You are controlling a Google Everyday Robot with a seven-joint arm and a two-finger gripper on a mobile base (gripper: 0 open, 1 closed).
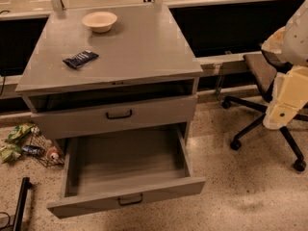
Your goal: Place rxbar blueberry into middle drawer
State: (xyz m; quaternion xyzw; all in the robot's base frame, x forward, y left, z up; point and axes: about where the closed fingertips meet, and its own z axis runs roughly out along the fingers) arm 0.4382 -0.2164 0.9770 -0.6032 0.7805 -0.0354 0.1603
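Note:
The rxbar blueberry [80, 59], a flat dark navy wrapper with pale lettering, lies on the left side of the grey cabinet top [144, 47]. The middle drawer [96, 205] is pulled out wide open towards me, with a plain grey tray inside and a small black bar handle on its front. The like drawer front [159, 110] one tier higher stands pushed in. My gripper [281, 112] hangs at the right edge of the view, on the pale arm in front of the chair, far right of the bar and the drawer and holding nothing that I can see.
A round beige bowl [99, 20] stands at the back of the cabinet top. A black office chair [262, 105] on wheels stands to the right. A wire basket and snack bags [26, 143] lie on the floor at the left. A black bar [20, 201] is at the lower left.

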